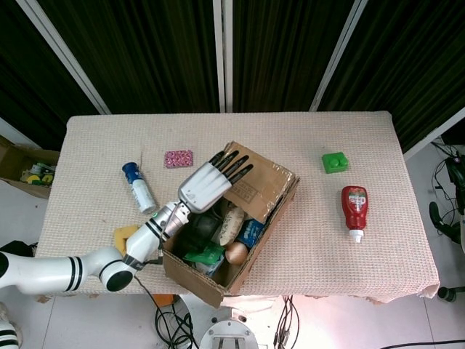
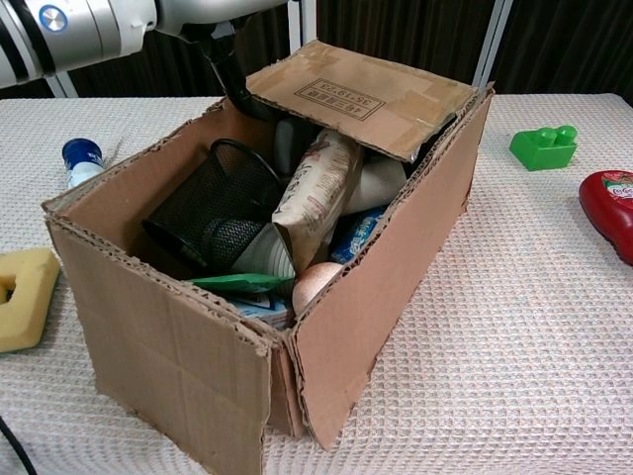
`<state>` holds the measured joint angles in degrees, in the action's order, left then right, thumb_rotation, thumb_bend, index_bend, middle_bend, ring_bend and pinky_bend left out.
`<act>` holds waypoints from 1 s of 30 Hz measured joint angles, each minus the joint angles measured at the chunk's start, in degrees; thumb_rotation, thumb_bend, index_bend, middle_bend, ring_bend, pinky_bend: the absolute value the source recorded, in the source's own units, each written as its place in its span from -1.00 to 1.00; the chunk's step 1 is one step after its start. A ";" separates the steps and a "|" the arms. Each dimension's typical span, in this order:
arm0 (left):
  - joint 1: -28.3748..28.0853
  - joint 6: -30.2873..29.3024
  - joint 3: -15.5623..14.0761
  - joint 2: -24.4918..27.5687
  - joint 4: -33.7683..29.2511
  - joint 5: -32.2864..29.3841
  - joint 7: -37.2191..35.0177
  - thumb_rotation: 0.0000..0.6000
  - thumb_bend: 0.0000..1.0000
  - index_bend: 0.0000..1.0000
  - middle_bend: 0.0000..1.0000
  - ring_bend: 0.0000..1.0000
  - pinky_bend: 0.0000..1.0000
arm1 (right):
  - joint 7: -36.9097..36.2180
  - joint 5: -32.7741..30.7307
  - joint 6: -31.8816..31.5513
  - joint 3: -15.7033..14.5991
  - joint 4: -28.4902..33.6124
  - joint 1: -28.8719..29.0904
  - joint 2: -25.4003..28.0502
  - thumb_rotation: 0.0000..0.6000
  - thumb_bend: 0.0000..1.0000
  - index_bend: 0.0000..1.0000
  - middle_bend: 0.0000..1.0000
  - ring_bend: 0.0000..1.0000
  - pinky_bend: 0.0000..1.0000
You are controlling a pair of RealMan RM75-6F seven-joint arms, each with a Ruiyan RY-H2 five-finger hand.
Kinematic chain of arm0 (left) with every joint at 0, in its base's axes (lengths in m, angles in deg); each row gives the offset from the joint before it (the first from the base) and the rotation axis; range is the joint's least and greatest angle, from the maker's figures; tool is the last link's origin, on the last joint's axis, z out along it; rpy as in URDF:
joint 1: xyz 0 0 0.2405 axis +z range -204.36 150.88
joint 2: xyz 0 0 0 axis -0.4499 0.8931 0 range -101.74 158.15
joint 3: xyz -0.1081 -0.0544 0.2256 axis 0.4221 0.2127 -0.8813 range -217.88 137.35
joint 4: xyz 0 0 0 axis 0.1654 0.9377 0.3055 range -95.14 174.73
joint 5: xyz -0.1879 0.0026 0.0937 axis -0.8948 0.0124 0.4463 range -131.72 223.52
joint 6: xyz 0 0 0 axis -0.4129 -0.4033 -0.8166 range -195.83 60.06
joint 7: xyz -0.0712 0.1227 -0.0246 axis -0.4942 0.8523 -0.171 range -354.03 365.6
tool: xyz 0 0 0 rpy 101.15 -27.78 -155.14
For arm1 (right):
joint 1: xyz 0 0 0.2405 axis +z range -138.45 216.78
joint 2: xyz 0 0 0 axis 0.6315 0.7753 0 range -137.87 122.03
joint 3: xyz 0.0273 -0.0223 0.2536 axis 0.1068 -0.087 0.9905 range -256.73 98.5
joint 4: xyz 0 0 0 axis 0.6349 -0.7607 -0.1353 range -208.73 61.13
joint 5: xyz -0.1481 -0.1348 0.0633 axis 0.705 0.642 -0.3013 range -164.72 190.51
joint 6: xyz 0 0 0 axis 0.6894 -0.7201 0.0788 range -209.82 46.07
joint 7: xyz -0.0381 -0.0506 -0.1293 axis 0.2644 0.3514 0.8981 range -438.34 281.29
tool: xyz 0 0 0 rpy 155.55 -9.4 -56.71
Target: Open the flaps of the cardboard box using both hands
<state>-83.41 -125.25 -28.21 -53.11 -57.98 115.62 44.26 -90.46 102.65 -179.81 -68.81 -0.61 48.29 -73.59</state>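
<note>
left hand (image 1: 208,185) flat, fingers spread, holding nothing | we're over the box (image 1: 251,251), guessing it's lined up for that last flap (image 1: 252,179)

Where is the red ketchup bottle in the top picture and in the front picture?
Head view: the ketchup bottle lies on the table right of the cardboard box, cap toward the near edge.
Chest view: the ketchup bottle is cut off at the right edge, only partly showing.
Shared landmark: the green block sits just beyond the bottle in both views.
</note>
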 measured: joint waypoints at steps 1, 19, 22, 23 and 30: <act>0.01 -0.19 -0.01 -0.33 0.49 0.10 -0.22 1.00 -0.84 -1.00 -0.96 -0.93 -0.65 | -0.04 -0.03 0.08 -0.01 -0.07 0.00 -0.07 1.00 -0.22 -1.00 -1.00 -1.00 -1.00; -0.17 -2.52 0.25 -6.28 9.05 3.75 -7.60 1.00 -0.77 -1.00 -0.96 -0.93 -0.66 | -0.43 -0.10 0.56 -0.07 -0.87 0.09 -0.72 1.00 -0.23 -1.00 -1.00 -1.00 -1.00; -0.42 -3.81 1.75 -7.37 10.75 5.03 -10.09 1.00 -0.75 -1.00 -0.96 -0.93 -0.66 | -0.62 -0.10 0.51 -0.08 -1.12 0.03 -0.80 1.00 -0.22 -1.00 -1.00 -1.00 -1.00; -0.56 -4.13 2.32 -7.60 11.05 5.19 -10.37 1.00 -0.75 -1.00 -0.96 -0.93 -0.66 | -0.69 -0.12 0.52 -0.08 -1.20 0.01 -0.76 1.00 -0.22 -1.00 -1.00 -1.00 -1.00; -2.21 -5.84 7.48 -9.33 13.56 4.13 -12.95 1.00 -0.67 -1.00 -0.96 -0.93 -0.66 | -0.63 0.02 -0.02 0.33 -0.27 0.00 0.28 1.00 -0.22 -1.00 -1.00 -1.00 -1.00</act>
<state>-85.63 -131.09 -20.73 -62.44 -44.42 119.75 31.31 -91.09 102.67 -179.83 -68.48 -0.88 48.29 -73.31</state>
